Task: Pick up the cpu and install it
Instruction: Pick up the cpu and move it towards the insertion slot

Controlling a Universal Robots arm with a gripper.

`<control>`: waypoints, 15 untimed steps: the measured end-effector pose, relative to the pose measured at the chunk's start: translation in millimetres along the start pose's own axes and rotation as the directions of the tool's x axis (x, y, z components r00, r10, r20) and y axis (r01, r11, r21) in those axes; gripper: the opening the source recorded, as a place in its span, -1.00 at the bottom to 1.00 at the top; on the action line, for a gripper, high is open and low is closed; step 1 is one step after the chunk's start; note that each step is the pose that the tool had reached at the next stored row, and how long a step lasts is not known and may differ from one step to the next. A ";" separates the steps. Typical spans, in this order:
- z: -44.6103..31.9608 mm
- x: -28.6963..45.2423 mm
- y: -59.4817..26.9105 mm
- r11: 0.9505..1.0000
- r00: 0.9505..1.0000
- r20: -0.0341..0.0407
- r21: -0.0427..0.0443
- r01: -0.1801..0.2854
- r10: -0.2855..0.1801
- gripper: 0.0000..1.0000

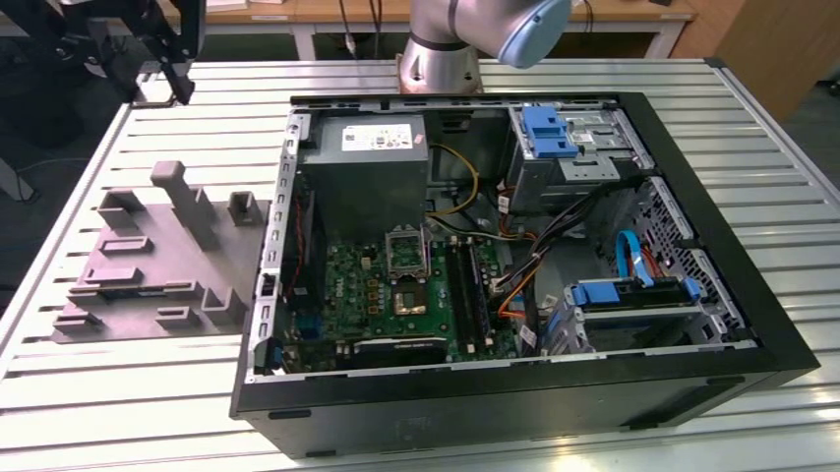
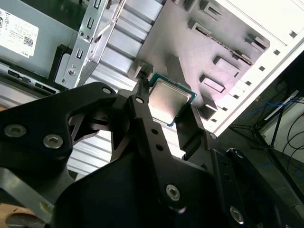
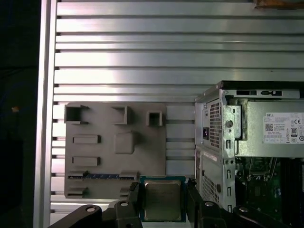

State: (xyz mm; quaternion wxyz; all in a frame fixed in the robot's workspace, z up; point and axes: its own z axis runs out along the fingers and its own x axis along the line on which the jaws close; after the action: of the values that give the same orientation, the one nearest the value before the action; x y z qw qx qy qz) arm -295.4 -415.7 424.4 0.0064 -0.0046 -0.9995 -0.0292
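The cpu [image 3: 163,200] is a flat square chip with a silver-grey top and a green rim. It sits clamped between the black fingers of my gripper [image 3: 163,203], which is shut on it. In the second wrist view the cpu [image 2: 170,100] is held at its edges by the gripper [image 2: 168,108], above the grey moulded tray [image 2: 190,52]. In the exterior view the gripper [image 1: 173,84] hangs high over the table's far corner at that view's left, beyond the tray [image 1: 145,265]. The metal-framed socket [image 1: 407,254] lies on the green board inside the case.
The open black computer case [image 1: 525,393] lies on the slatted white table [image 1: 132,403], with the grey power-supply box [image 1: 374,167] at its back and blue-latched drive bays [image 1: 630,295] at the exterior view's right. The arm's base [image 1: 440,59] stands behind the case.
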 end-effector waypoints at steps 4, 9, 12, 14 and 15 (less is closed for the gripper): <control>4.5 -5.2 -2.8 1.000 1.000 0.000 0.000 0.000 0.000 -0.06; 7.3 -18.7 -3.1 1.000 1.000 0.000 0.000 0.000 0.000 -0.06; 8.0 -20.4 -3.1 1.000 1.000 0.000 0.000 0.000 0.000 -0.06; 7.9 -20.5 -3.1 1.000 1.000 0.000 0.000 0.000 0.000 -0.06; 7.9 -20.6 -3.1 1.000 1.000 0.000 0.000 0.000 0.000 -0.06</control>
State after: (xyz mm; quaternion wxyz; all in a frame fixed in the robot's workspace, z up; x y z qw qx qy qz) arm -274.9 -418.5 416.1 0.0064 -0.0046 -0.9995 -0.0291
